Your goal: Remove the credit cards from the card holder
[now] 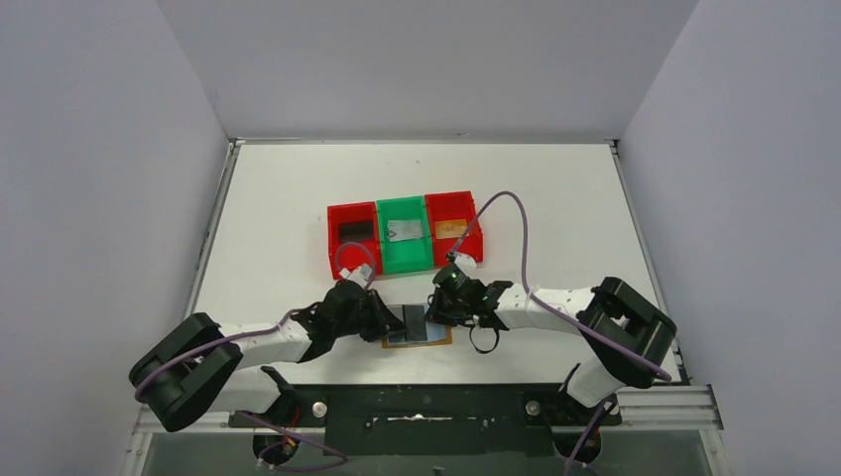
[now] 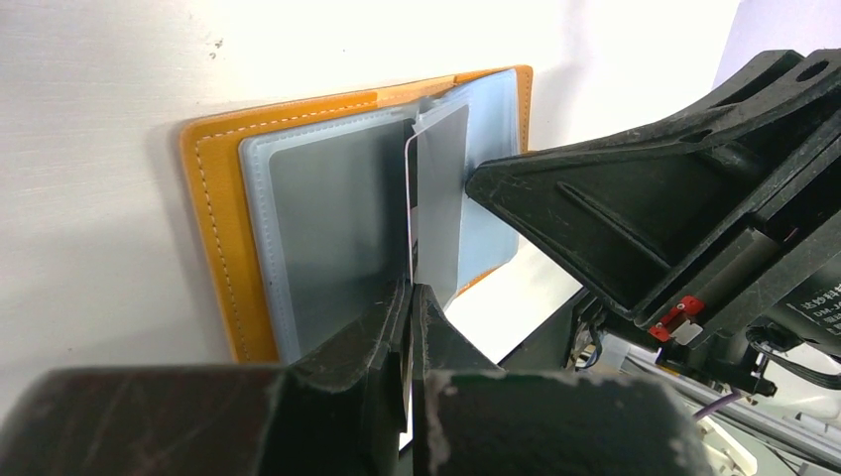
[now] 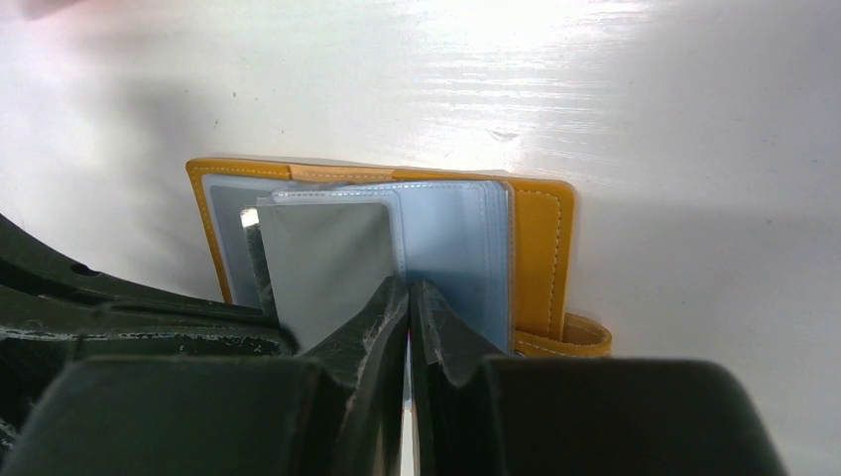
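Your left end effector (image 2: 411, 302) pinches a grey card (image 2: 441, 188) standing out of the card holder (image 2: 213, 208), open on the table (image 1: 298, 178); the right end effector (image 3: 409, 302) pinches a sleeve (image 3: 451, 238). If this sleeve slips, the holder can lift with the card.

My two grippers crowd the open card holder (image 1: 418, 340). My left gripper (image 1: 400, 319) shuts off its 9 o'clock side and my right gripper (image 1: 433, 315) its 3 o'clock side. Both pinch its leaves, fingertips near each other, so nothing more fits between them. From my left wrist, the right gripper's black body fills 1 to 4 o'clock, just beside the upright grey leaf (image 2: 441, 198). At 12 o'clock only a narrow strip of table (image 1: 278, 198) lies free before the left red bin (image 1: 334, 238), green bin (image 1: 407, 262) and right red bin (image 1: 448, 196). A purple cable (image 1: 523, 238) arches over at 1 o'clock. Bare table opens at 10 and 2 o'clock. The black rail (image 1: 426, 405) bars 6 o'clock.
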### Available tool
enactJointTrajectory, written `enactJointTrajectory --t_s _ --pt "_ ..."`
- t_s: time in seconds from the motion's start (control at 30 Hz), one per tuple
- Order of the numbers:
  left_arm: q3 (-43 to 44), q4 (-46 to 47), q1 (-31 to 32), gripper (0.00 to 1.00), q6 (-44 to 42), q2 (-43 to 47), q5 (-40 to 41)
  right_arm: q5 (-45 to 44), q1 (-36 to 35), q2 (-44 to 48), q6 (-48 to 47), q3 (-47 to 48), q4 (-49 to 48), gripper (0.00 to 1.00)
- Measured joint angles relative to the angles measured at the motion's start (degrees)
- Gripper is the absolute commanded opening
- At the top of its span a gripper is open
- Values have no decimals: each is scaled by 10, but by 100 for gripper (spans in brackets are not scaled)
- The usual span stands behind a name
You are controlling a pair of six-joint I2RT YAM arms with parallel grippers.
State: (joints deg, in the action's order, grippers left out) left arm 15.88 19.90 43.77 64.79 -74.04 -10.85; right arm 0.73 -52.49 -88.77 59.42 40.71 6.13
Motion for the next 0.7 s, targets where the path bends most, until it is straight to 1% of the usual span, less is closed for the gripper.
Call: enactJointTrajectory --t_s 0.1,0.13,0.3,0.43,0.7 --pt "-2 0 0 1 0 3 1 0 0 0 0 0 0 4" --pt "-3 0 0 5 0 3 1 0 0 0 0 0 0 4" --pt "-4 0 -1 19 -5 3 1 1 0 0 0 0 0 4" --pt "-5 14 -4 24 -5 -4 -5 1 1 0 0 0 0 4" --pt "-3 86 -11 24 11 -56 -34 2 2 -1 -1 1 0 4"
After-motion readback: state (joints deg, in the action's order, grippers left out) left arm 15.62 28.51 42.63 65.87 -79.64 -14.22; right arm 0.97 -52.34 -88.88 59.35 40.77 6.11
